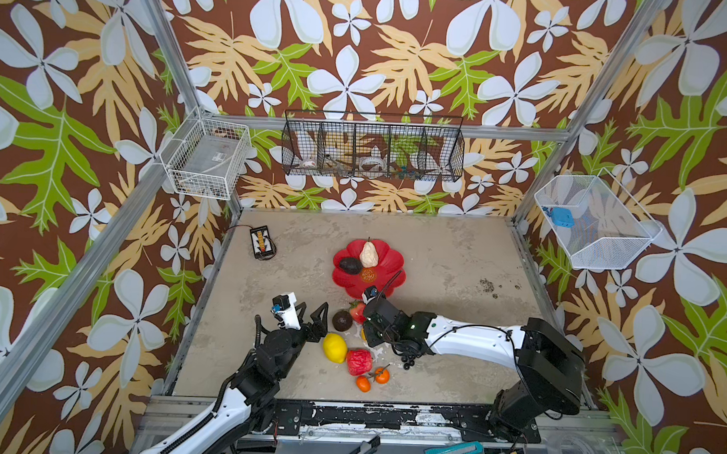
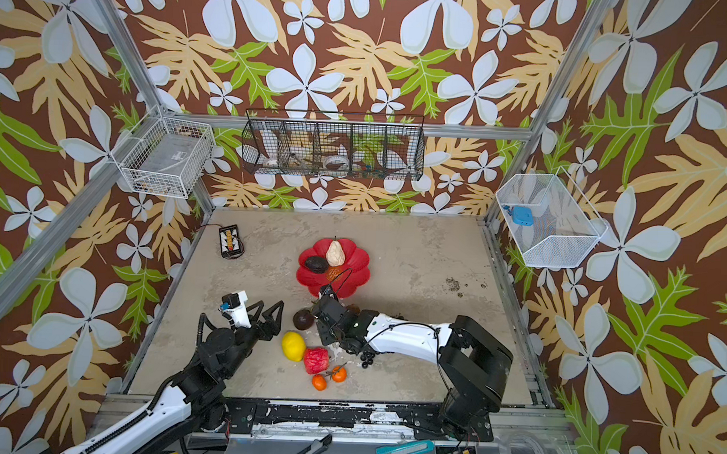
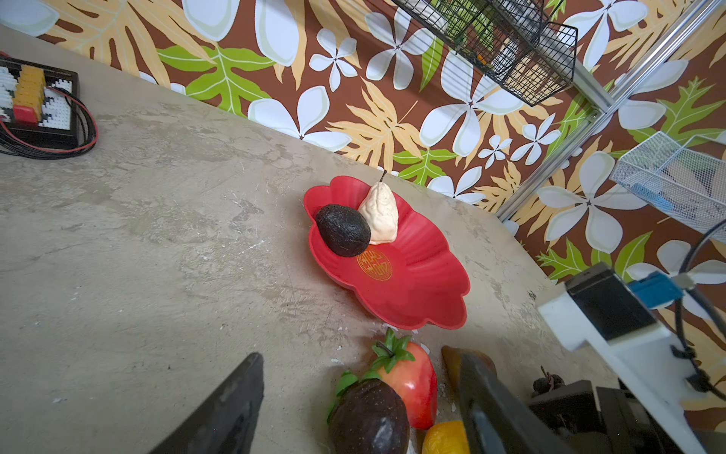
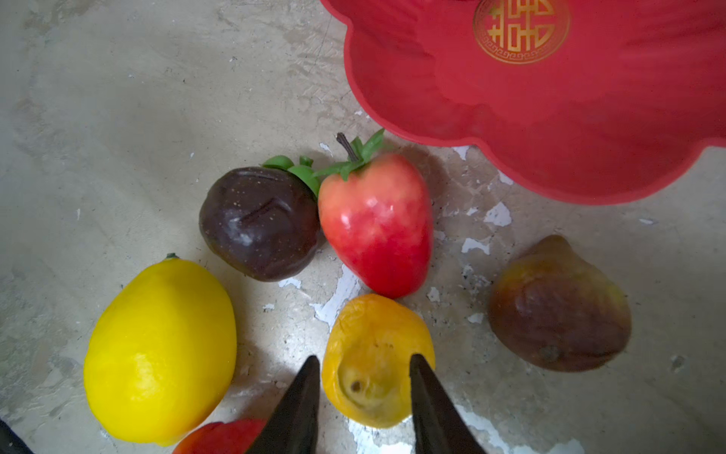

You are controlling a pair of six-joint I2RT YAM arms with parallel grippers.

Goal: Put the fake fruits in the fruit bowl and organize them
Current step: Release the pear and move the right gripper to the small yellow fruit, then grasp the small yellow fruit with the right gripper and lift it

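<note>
The red fruit bowl (image 1: pixel 393 275) (image 3: pixel 424 291) holds a beige pear (image 1: pixel 368 254) and a dark avocado (image 1: pixel 349 265). Just in front of it on the table lie a dark round fruit (image 4: pixel 259 224), a strawberry (image 4: pixel 377 224), a brownish fruit (image 4: pixel 558 306), a lemon (image 1: pixel 335 347), a red apple (image 1: pixel 358 361), two small oranges (image 1: pixel 363 383) and black grapes (image 1: pixel 409 360). My right gripper (image 4: pixel 363 359) points down, its fingers closing around an orange-yellow fruit (image 4: pixel 373 334) that rests on the table. My left gripper (image 1: pixel 312 307) is open, beside the dark round fruit.
A black box with wires (image 1: pixel 262 242) lies at the back left of the table. Wire baskets hang on the back wall (image 1: pixel 373 147) and the side walls (image 1: pixel 208 158) (image 1: pixel 595 221). Dark crumbs (image 1: pixel 486 285) dot the table to the right of the bowl.
</note>
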